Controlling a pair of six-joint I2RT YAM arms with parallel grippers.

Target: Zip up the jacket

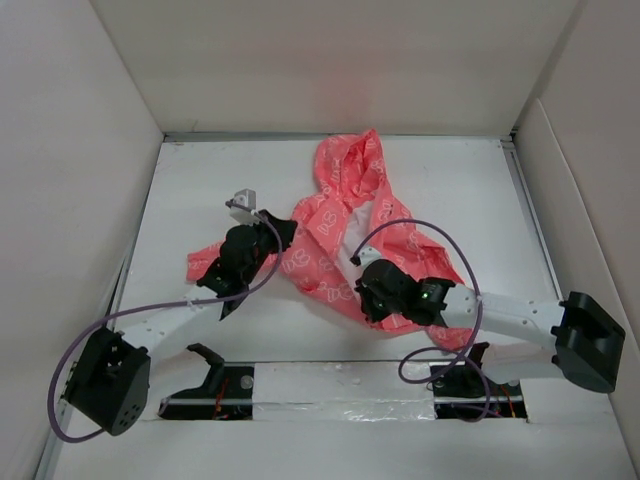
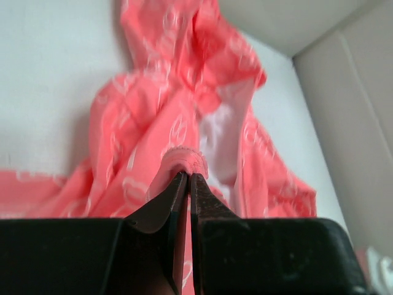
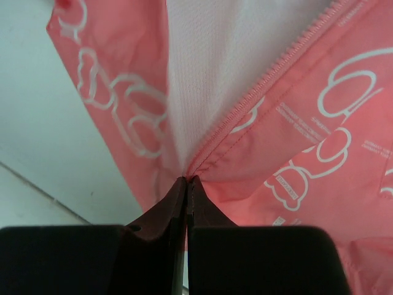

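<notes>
From above, the jacket (image 1: 335, 215) lies crumpled in the middle of the white surface (image 1: 200, 180). Its hood points to the far side, one sleeve trails left, and the front is open. The left pincer (image 1: 278, 232) meets the jacket's left front edge. The right pincer (image 1: 362, 288) sits on its near right part. Pale walls (image 1: 90, 150) box the surface on the left, right and far sides.

In the left wrist view, the left pincer is pinched shut on a bunched ridge of pink cloth. The rest of the jacket spreads beyond it, with a strip of white lining (image 2: 215, 132) showing.

In the right wrist view, the right pincer is closed tight at the spot where the zip teeth (image 3: 276, 77) run down to the hem, with lining on one side and printed cloth on the other. I cannot tell whether it has the slider or only fabric.

I judge this an early step: both front edges are gripped, but nothing is zipped yet. The next move calls for pulling the cloth taut and bringing the two zip ends together squarely. A slack or twisted edge would keep them from mating.
</notes>
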